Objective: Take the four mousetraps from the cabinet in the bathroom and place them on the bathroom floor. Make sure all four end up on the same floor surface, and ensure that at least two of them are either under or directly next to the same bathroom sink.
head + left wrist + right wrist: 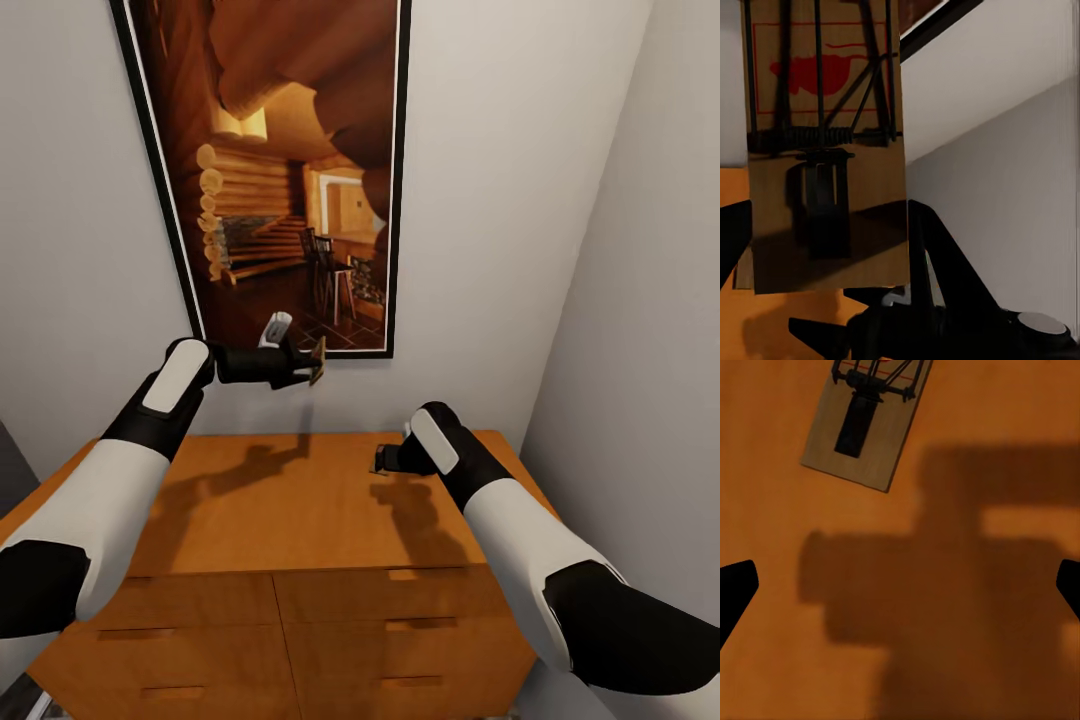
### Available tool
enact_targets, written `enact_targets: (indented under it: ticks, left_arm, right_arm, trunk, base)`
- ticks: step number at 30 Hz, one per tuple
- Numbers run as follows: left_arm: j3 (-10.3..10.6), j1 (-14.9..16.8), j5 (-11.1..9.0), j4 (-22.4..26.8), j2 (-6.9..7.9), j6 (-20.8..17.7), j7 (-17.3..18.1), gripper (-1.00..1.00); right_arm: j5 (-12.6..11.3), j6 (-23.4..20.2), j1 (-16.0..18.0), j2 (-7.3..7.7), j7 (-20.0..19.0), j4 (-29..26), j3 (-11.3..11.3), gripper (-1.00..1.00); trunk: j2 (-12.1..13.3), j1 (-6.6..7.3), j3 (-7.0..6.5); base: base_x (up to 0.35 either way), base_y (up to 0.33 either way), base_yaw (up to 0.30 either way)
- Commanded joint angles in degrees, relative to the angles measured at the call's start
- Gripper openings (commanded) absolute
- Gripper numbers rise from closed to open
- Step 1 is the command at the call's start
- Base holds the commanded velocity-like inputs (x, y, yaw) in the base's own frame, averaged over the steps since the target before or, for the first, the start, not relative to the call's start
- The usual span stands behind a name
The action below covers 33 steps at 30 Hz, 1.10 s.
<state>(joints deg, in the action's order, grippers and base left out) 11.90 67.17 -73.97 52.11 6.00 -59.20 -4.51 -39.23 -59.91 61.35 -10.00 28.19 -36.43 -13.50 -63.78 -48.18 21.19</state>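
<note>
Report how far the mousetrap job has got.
Early stage. No trap is seen on tiled floor yet. In hand: the left gripper holds one mousetrap lifted above the cabinet. Left: another trap lies on the cabinet top below the open right gripper.

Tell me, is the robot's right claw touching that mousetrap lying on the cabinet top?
Apart. In the right wrist view the mousetrap lies flat on the cabinet top, while the right gripper fingertips sit wide open at the frame's edges, bare wood between them and it.

Left gripper (312,366) raised, clamped — right gripper (900,585) low, jaws spread.
</note>
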Motion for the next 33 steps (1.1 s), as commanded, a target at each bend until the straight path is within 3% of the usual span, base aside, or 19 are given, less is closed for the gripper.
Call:
enact_targets:
  ticks: [1,15,33]
  left_arm:
    - [0.2,0.0,-0.4,0.2,0.06,0.0,-0.2,-1.0]
    - [0.1,-2.2,-0.5,6.1,0.07,0.0,3.6,-1.0]
    - [0.2,-5.9,-0.5,8.4,-0.08,0.1,3.8,-1.0]
  right_arm:
    - [-0.5,-0.1,0.0,0.0,0.6,-0.1,-0.4,1.0]
    - [-0.5,0.0,0.0,0.0,0.6,-0.4,-6.7,1.0]
    - [-0.6,2.8,0.0,0.06,0.6,-0.3,-7.3,1.0]
  trunk:
    - [0.0,0.0,0.07]
    - [0.0,0.0,0.07]
    - [0.0,0.0,0.29]
  base:
    - [0.0,0.0,0.0]
    - [0.0,0.0,0.002]
    - [0.0,0.0,0.106]
